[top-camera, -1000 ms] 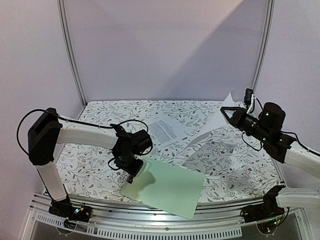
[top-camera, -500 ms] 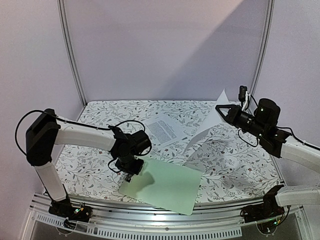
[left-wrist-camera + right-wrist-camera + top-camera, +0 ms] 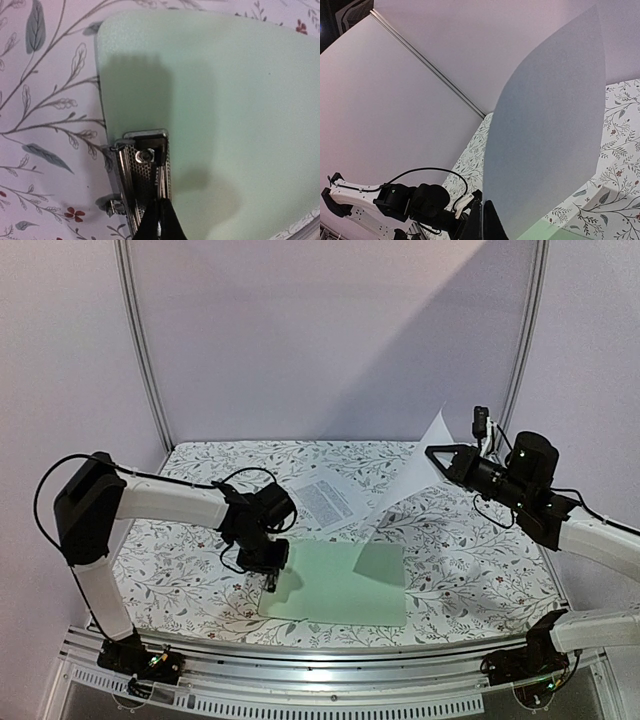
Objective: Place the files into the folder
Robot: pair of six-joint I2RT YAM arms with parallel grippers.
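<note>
The pale green folder [image 3: 340, 585] lies flat near the table's front edge, its metal clip [image 3: 145, 175] at the left short edge. My left gripper [image 3: 270, 578] [image 3: 160, 222] is shut, its dark fingers pinched on that clip. Held high over the table's right side, my right gripper [image 3: 437, 453] [image 3: 482, 222] is shut on the edge of a white file [image 3: 412, 480] [image 3: 545, 140]. The sheet hangs down, and its lower end reaches over the folder's right part. A second file [image 3: 328, 500], printed side up, lies flat behind the folder.
The table wears a floral cloth [image 3: 480, 570]. A metal rail [image 3: 330, 690] runs along the front edge, with both arm bases on it. Two slanted frame posts [image 3: 140, 350] and walls close in the back and sides.
My left gripper has shut on the clip and swung the folder round, so it now lies square to the front edge. My right gripper has lifted its file higher and leftwards.
</note>
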